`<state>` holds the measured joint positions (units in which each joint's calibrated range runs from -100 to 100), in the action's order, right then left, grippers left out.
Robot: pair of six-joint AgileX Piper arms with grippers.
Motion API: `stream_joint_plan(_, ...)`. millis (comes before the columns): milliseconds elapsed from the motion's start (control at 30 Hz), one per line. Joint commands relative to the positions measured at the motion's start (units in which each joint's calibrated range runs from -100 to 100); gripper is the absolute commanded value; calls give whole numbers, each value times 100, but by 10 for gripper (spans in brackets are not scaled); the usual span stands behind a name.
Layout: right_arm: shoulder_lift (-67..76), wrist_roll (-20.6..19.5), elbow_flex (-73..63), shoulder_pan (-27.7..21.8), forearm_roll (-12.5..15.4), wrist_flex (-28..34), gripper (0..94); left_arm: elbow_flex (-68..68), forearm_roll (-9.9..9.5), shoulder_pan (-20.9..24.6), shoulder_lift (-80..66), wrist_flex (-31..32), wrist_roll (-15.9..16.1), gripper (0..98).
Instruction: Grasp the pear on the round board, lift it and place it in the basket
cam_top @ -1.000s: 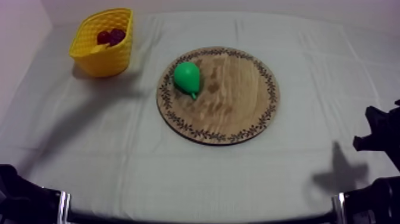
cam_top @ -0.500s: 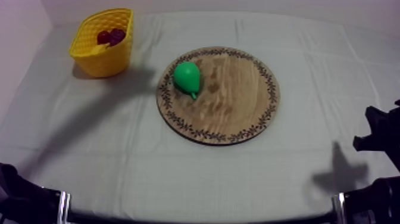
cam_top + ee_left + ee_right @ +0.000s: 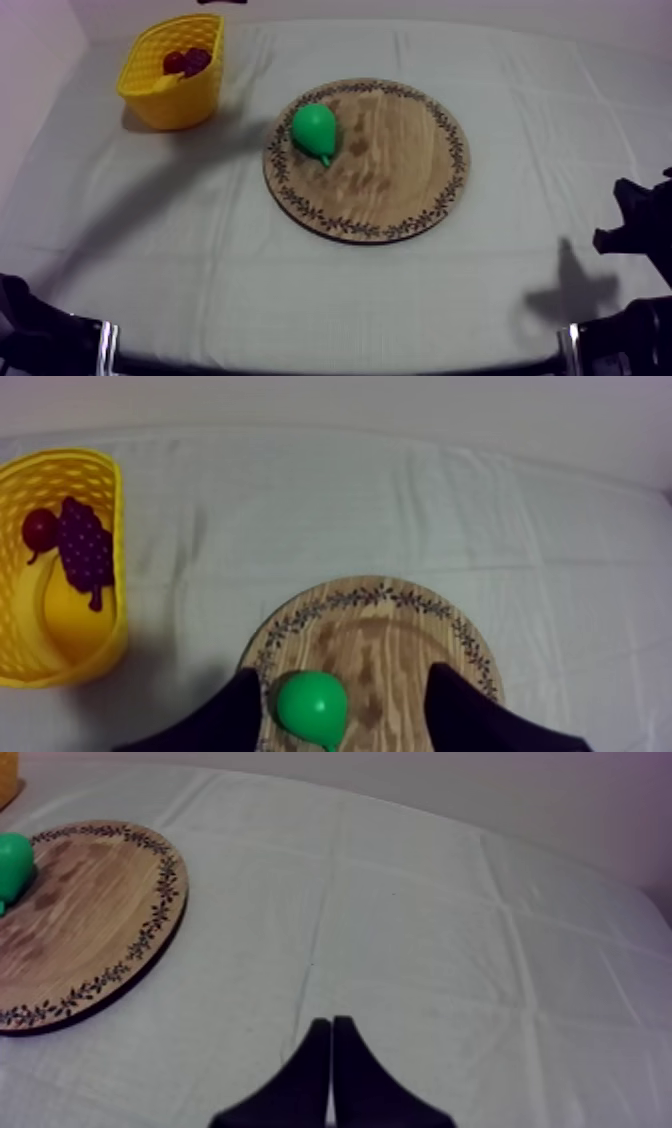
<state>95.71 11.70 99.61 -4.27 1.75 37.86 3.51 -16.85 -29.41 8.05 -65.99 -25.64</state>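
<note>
Bunch of grapes (image 3: 83, 548), small red fruit (image 3: 39, 528), banana (image 3: 62, 621); grey-white cloth (image 3: 300, 290).

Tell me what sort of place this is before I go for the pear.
Probably a robot test bench, not a kitchen: a plain grey-white cloth as the work surface, a toy pear on a round wooden board, and a yellow basket holding toy grapes and a small red fruit.

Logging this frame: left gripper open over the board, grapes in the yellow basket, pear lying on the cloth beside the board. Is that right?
One slip: the pear lies on the wooden board, not on the cloth, as the top view shows. The left gripper is open over the board, and the grapes are in the yellow basket.
</note>
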Motion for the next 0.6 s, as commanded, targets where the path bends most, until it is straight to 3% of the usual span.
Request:
stream_joint_plan(0, 5, 4, 5, -2, -2, -12, 5, -14, 8, 12, -2, 38, 36, 666)
stream_joint_plan(67, 5, 4, 5, -2, -2, -12, 5, -75, 94, 42, -1, 155, 236, 721)
stream_joint_plan(167, 5, 4, 5, -2, -2, -12, 5, -154, 479, 133, 14, 239, 901, 842)
stream_joint_plan(233, 5, 4, 5, -2, -2, -12, 5, -175, 657, 175, 43, 185, 1123, 885)
stream_joint_plan(567, 5, 3, 5, -2, -2, -12, 5, -289, 919, 187, 194, 0, 1205, 948)
